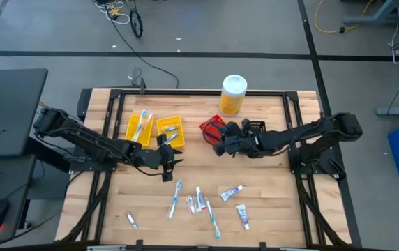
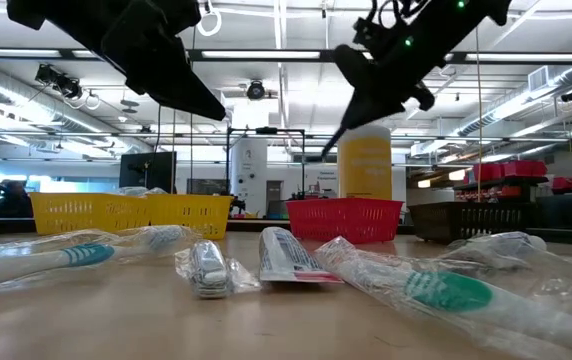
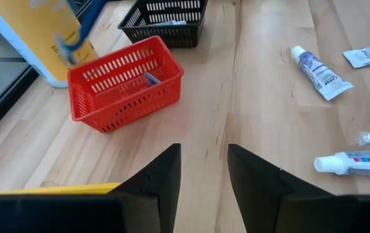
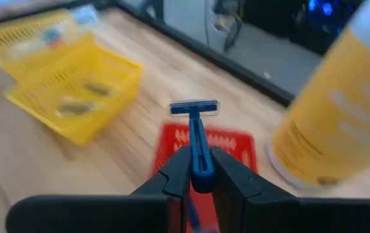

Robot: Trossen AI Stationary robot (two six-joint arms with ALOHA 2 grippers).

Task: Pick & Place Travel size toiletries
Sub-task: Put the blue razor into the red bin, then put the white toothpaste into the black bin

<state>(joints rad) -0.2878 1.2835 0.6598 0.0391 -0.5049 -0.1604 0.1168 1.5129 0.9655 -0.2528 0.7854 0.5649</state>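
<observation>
While your right gripper hangs over the red bin with its fingers clamped on a blue razor, the sorting looks to me roughly half done. One blue item already lies in that bin in the left wrist view, and two yellow bins to the left of it hold goods: toothbrushes in the farther-left one, small packets in the other. A black bin sits right of the red one; what it holds I cannot tell.

Your left gripper waits just near of the yellow bins, fingers parted and empty.

Still loose on the near half of the table, by my count from above:
- two toothbrushes, one left and one right of the middle cluster
- about four white tubes, two in the cluster and two to the right
- one small packet at the near left

The cluster overlaps, so that tube count is unsure.

A tall yellow canister stands far of the red bin; leave it.
</observation>
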